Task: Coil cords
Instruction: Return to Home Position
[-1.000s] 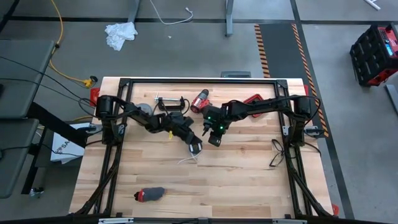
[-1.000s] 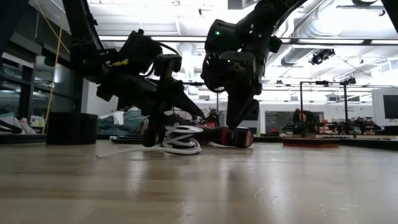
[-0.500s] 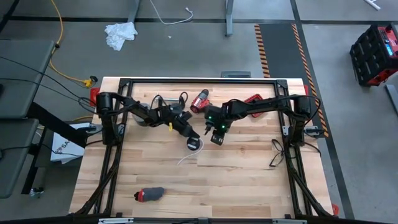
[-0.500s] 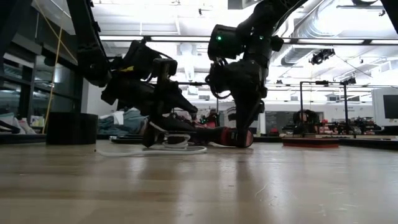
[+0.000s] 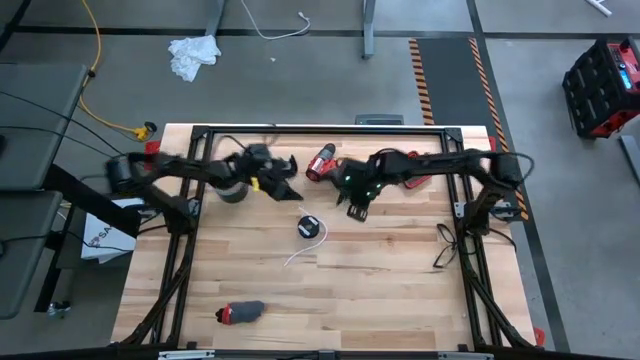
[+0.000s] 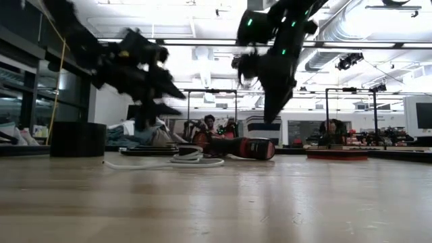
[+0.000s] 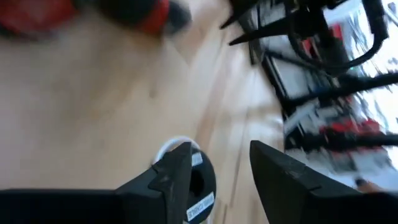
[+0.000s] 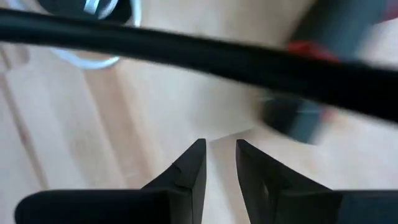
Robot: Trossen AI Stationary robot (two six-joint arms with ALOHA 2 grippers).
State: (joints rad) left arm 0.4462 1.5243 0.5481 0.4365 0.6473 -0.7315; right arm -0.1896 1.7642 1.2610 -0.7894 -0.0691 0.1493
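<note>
The cord (image 5: 311, 227) is a thin white cable wound in a small flat coil around its round black disc. It lies on the wooden table near the middle, and its loose tail (image 5: 293, 258) trails toward the near edge. The low view shows the coil (image 6: 190, 157) flat on the wood. My left gripper (image 5: 292, 180) hangs open above the table, to the far left of the coil, with the disc (image 7: 200, 183) showing past one finger. My right gripper (image 5: 358, 210) hovers to the right of the coil, pointing down, its fingers (image 8: 219, 162) slightly apart with nothing between them.
A red and black drill (image 5: 322, 160) lies at the far side between the arms, with a red tool (image 5: 410, 160) to its right. A dark roll (image 5: 230, 192) sits under the left arm. A red and black object (image 5: 240, 312) lies near the front edge, and a black cable (image 5: 445, 245) at the right.
My left gripper has come off the coil, risen and swung toward the table's far left. The coil, which stood raised under the gripper, has settled flat on the wood with its tail out. My right gripper has risen and drawn slightly toward the far edge.
</note>
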